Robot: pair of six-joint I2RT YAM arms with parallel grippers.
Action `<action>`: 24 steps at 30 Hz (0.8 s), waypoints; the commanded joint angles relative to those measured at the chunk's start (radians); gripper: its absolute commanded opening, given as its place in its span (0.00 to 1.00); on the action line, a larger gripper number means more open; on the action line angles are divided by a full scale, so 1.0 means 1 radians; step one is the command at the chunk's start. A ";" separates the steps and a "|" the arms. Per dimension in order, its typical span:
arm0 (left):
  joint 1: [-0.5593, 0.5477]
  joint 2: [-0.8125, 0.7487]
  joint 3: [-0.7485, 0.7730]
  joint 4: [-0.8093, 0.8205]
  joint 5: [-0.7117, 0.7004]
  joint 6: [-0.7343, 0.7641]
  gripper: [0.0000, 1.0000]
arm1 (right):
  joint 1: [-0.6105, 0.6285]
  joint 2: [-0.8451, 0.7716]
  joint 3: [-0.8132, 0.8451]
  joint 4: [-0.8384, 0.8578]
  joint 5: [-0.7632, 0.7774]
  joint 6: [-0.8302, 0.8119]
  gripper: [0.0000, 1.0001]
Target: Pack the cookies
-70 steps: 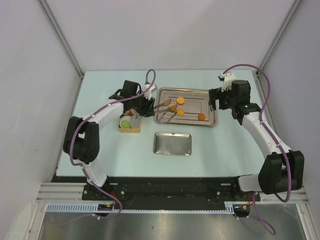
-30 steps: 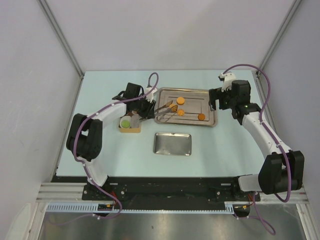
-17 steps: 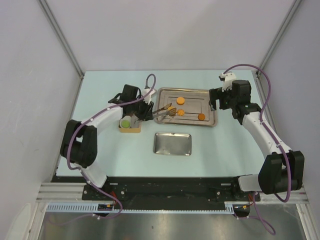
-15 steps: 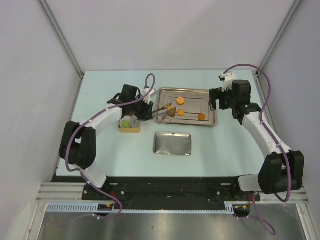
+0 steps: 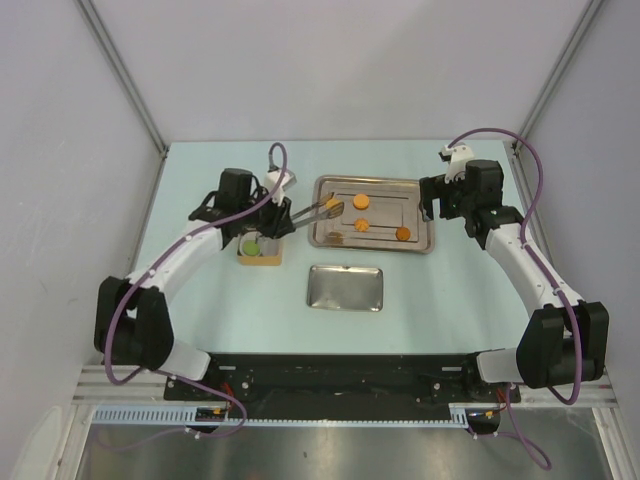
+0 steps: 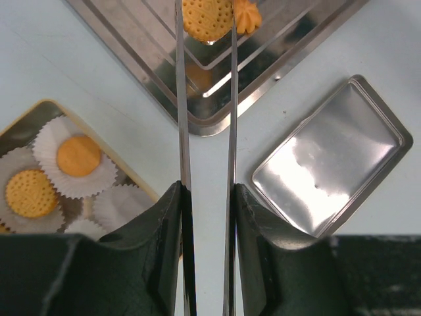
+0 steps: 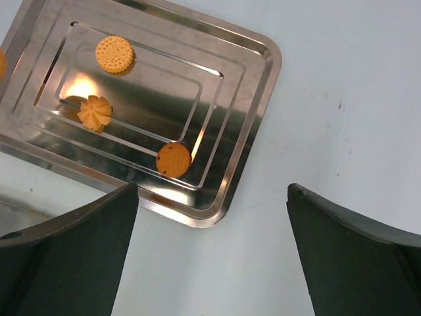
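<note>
The left hand is clamping tongs gripping a cookie above the tray; the right hand is standing wide.

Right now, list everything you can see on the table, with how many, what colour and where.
Large tray: one, steel, far centre.
Small tin: one, steel, near centre.
Box: one, tan, white paper cups inside, left of the large tray.
Tongs: one, steel.
Cookies: three orange loose on the large tray; one orange in the tongs; two orange plus one green in the box.
Left gripper: shut on tongs.
Right gripper: open.
</note>
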 commanded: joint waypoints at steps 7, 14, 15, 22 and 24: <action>0.213 -0.260 -0.071 -0.033 0.138 0.004 0.19 | -0.004 -0.029 0.013 0.021 -0.012 -0.008 1.00; 0.360 -0.358 -0.125 -0.180 0.187 0.122 0.20 | -0.002 -0.015 0.012 0.024 -0.009 -0.011 1.00; 0.385 -0.364 -0.131 -0.195 0.185 0.138 0.20 | 0.001 -0.015 0.012 0.024 -0.009 -0.011 1.00; 0.486 -0.450 -0.192 -0.292 0.182 0.258 0.20 | 0.010 -0.008 0.012 0.027 0.002 -0.014 1.00; 0.508 -0.459 -0.206 -0.306 0.193 0.278 0.20 | 0.010 -0.008 0.012 0.027 0.002 -0.014 1.00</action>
